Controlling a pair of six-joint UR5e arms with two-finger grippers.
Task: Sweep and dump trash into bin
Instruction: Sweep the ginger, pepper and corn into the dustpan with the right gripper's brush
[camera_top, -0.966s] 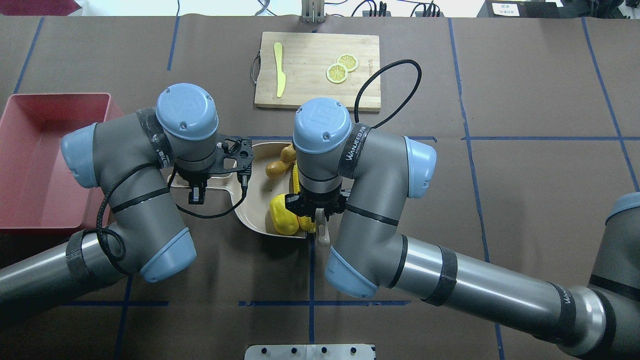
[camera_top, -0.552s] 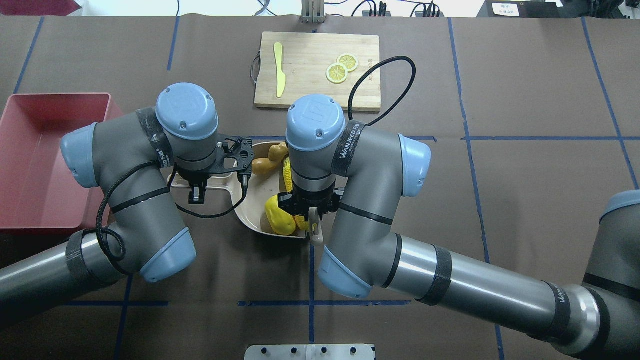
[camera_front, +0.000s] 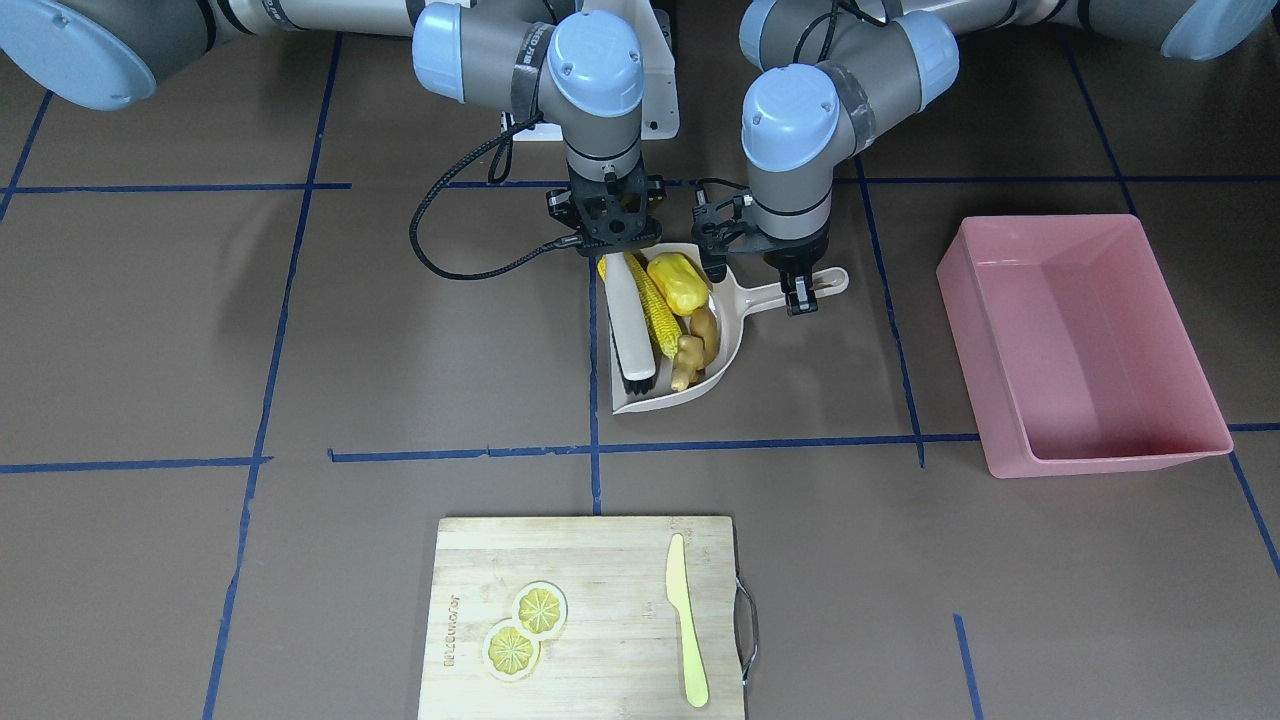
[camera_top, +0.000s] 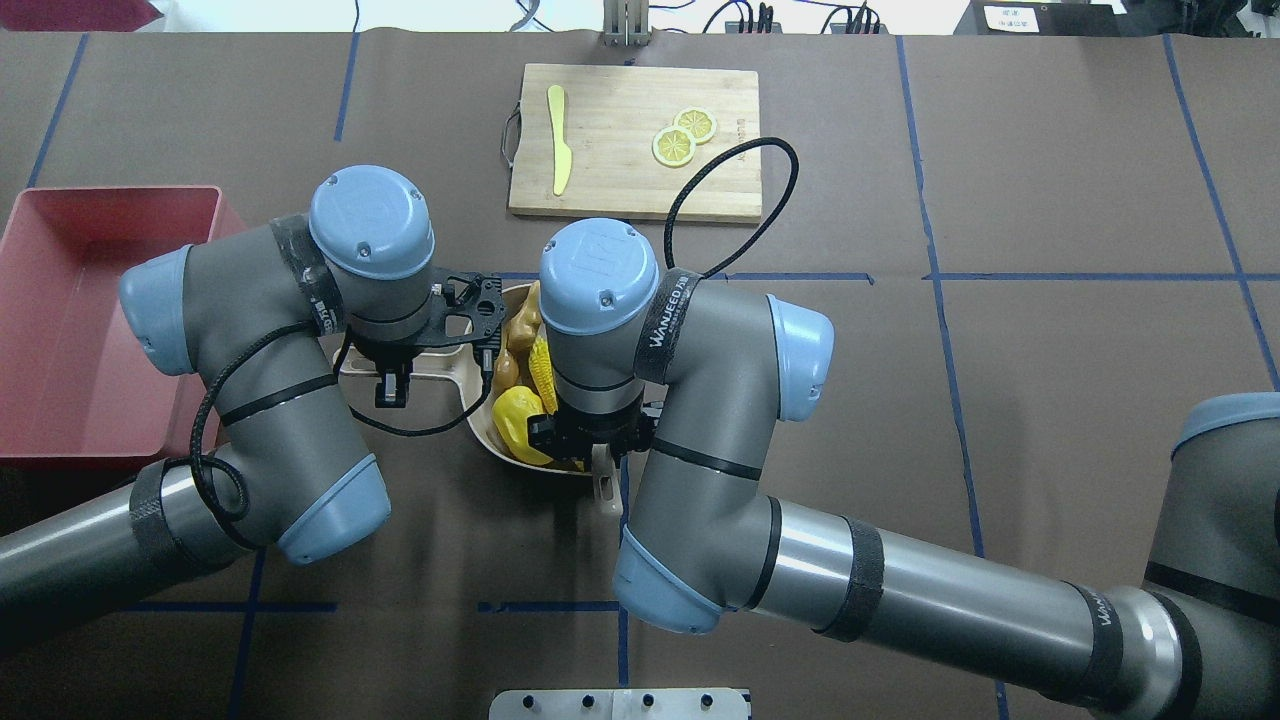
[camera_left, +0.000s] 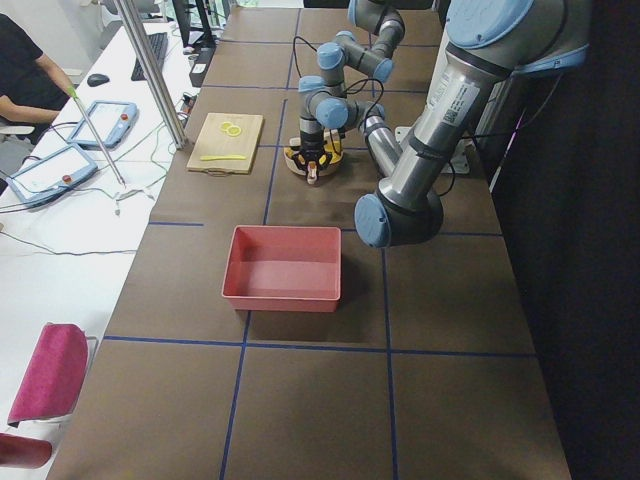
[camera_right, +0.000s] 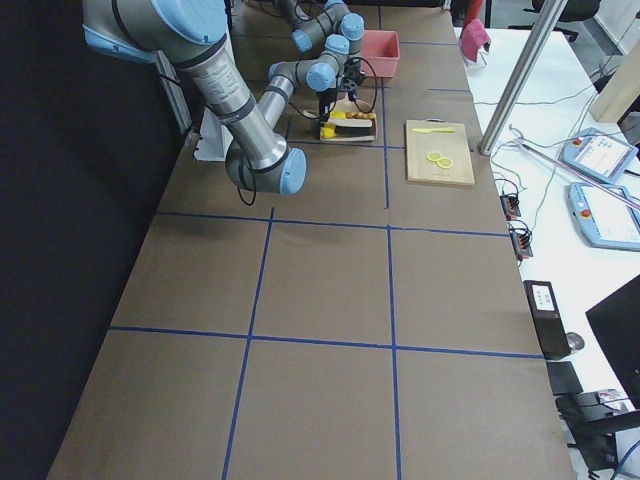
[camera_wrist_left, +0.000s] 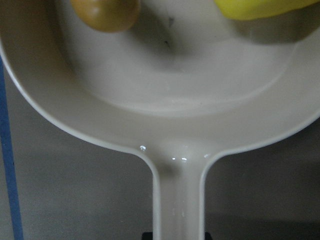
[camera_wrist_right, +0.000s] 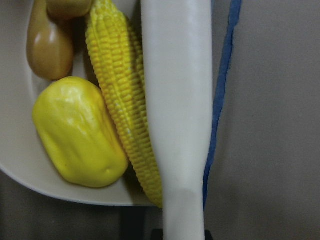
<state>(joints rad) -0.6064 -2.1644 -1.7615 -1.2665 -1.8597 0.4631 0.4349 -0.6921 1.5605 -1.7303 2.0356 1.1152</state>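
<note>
There were two robot arms, a left arm (camera_front: 800, 125) and a right arm (camera_front: 597, 70), at one table (camera_front: 150, 330). The trash (camera_front: 662, 315) came to four pieces: one corn cob (camera_front: 648, 290), one yellow lump (camera_front: 678, 283), one ginger root (camera_front: 695, 345) and one tan lump. There was one dustpan (camera_front: 770, 293), one brush (camera_front: 627, 325) and one pink bin (camera_front: 1100, 360). A single cutting board (camera_front: 600, 590) counted two lemon slices (camera_front: 540, 606) and one knife (camera_front: 685, 620). At the side were one person (camera_left: 25, 60), two pendants (camera_left: 110, 122) and one magenta cloth (camera_left: 45, 385).
</note>
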